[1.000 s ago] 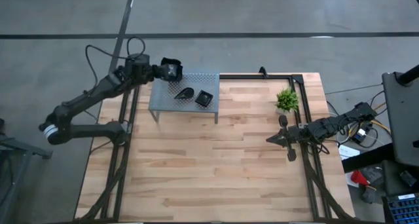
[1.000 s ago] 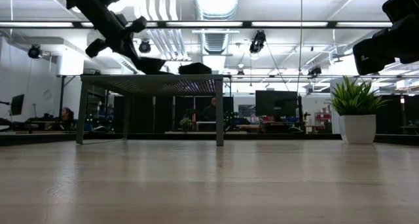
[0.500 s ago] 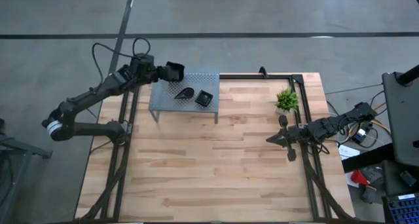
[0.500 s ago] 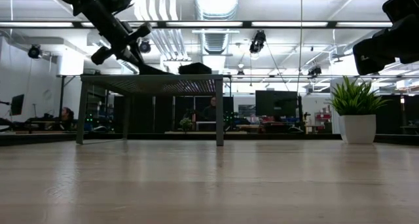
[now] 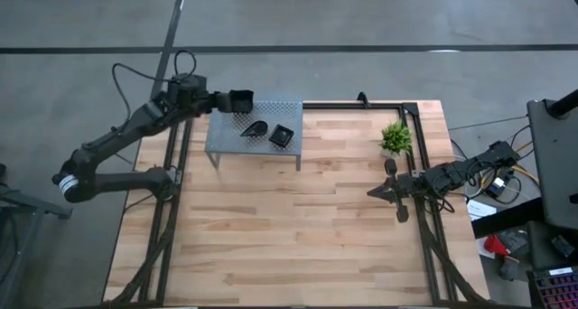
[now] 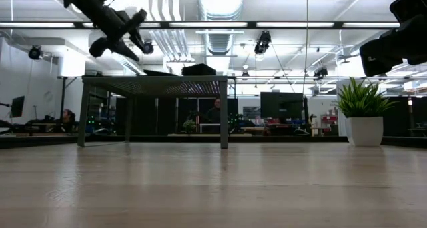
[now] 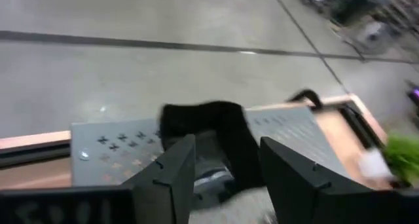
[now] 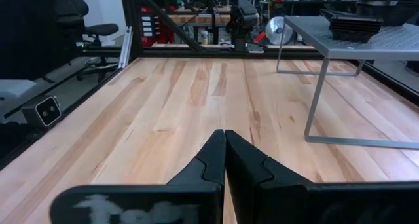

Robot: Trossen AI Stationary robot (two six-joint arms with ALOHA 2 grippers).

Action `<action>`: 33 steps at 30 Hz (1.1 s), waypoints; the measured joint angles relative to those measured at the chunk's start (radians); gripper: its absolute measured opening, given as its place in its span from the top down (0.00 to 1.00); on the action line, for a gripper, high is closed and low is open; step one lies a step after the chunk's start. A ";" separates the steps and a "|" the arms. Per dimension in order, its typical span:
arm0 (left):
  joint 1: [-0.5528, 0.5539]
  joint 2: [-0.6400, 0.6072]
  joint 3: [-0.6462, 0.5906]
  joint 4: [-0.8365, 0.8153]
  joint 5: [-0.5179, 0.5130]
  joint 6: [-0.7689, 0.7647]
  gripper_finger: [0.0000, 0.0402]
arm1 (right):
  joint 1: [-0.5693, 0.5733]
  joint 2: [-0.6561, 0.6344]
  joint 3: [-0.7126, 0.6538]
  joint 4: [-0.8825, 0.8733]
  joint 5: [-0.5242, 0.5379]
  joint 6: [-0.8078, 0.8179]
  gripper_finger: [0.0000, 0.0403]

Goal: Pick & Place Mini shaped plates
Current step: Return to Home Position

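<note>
Three black mini plates rest on the grey perforated stand at the table's far left. One lies at the stand's far left corner, one teardrop-shaped and one square nearer the middle. My left gripper hovers open just left of the corner plate; in the low view my left gripper is above and clear of the stand top. My right gripper waits shut over the table's right side, fingertips together.
A small green plant in a white pot stands at the far right of the table. Black frame rails run along the far and side edges. Bare wood stretches across the middle and near half.
My left gripper has opened and let go of the black plate, which now lies on the stand's far left corner. The gripper still hovers beside the plate.
</note>
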 joint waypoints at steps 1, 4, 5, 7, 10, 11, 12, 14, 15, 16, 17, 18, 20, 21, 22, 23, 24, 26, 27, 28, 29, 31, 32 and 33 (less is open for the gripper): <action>0.000 -0.015 0.000 -0.010 0.028 0.014 0.59 | 0.000 0.000 0.000 0.000 0.000 0.000 0.98; -0.002 -0.061 0.000 -0.057 0.102 0.100 0.60 | 0.000 0.000 0.000 0.000 0.000 0.000 0.98; -0.005 -0.078 0.000 -0.085 0.110 0.123 0.62 | 0.000 0.000 0.000 0.000 0.000 0.000 0.98; -0.019 -0.109 -0.005 -0.139 0.112 0.152 0.66 | 0.000 0.000 0.000 0.000 0.000 -0.001 0.98; -0.065 -0.166 -0.060 -0.134 0.111 0.153 0.78 | 0.000 0.000 0.000 0.000 0.000 0.000 0.98; -0.089 -0.188 -0.090 -0.115 0.114 0.154 0.83 | 0.000 0.000 0.000 0.000 0.000 0.000 0.98; -0.115 -0.212 -0.125 -0.082 0.115 0.158 0.88 | 0.000 0.000 0.000 0.000 0.000 -0.001 0.98; -0.172 -0.267 -0.200 -0.002 0.115 0.161 0.97 | 0.000 0.000 0.000 0.000 0.001 -0.004 0.98; -0.204 -0.299 -0.242 0.042 0.117 0.156 0.98 | 0.000 0.000 0.000 0.000 0.001 -0.004 0.98; -0.240 -0.333 -0.281 0.091 0.121 0.151 0.98 | 0.000 0.000 0.000 0.000 0.001 -0.003 0.98; -0.279 -0.367 -0.322 0.138 0.122 0.150 0.98 | 0.000 0.000 0.000 0.000 0.001 0.000 0.98; -0.320 -0.400 -0.365 0.181 0.122 0.161 0.99 | 0.000 0.000 0.000 0.000 0.002 0.000 0.98; -0.401 -0.461 -0.450 0.244 0.124 0.212 1.00 | 0.000 0.000 0.000 0.000 0.002 -0.001 0.98; -0.439 -0.490 -0.492 0.274 0.123 0.249 1.00 | 0.000 0.000 0.000 0.000 0.002 -0.003 0.98; -0.467 -0.516 -0.529 0.301 0.117 0.277 1.00 | 0.000 0.000 0.000 0.000 0.002 -0.005 0.98; -0.491 -0.537 -0.562 0.326 0.101 0.285 1.00 | 0.000 0.000 0.000 0.000 0.002 -0.005 0.98; -0.512 -0.556 -0.594 0.356 0.088 0.279 1.00 | 0.000 0.000 0.000 0.000 0.002 -0.004 0.98; -0.544 -0.584 -0.643 0.421 0.074 0.272 1.00 | 0.000 0.000 0.000 0.000 0.002 0.000 0.98; -0.558 -0.597 -0.662 0.445 0.068 0.283 1.00 | 0.000 0.000 0.000 0.000 0.002 -0.001 0.98; -0.569 -0.609 -0.677 0.461 0.059 0.298 1.00 | 0.000 0.000 0.000 0.000 0.002 -0.001 0.98; -0.577 -0.619 -0.688 0.464 0.047 0.318 1.00 | 0.000 0.000 0.000 0.000 0.002 -0.001 0.98; -0.587 -0.640 -0.704 0.462 0.045 0.361 1.00 | 0.000 0.000 0.000 0.000 0.002 0.000 0.98; -0.591 -0.650 -0.712 0.461 0.060 0.384 1.00 | 0.000 0.000 0.000 0.000 0.002 -0.001 0.98; -0.595 -0.659 -0.722 0.461 0.078 0.401 1.00 | 0.000 0.000 0.000 0.000 0.002 -0.002 0.98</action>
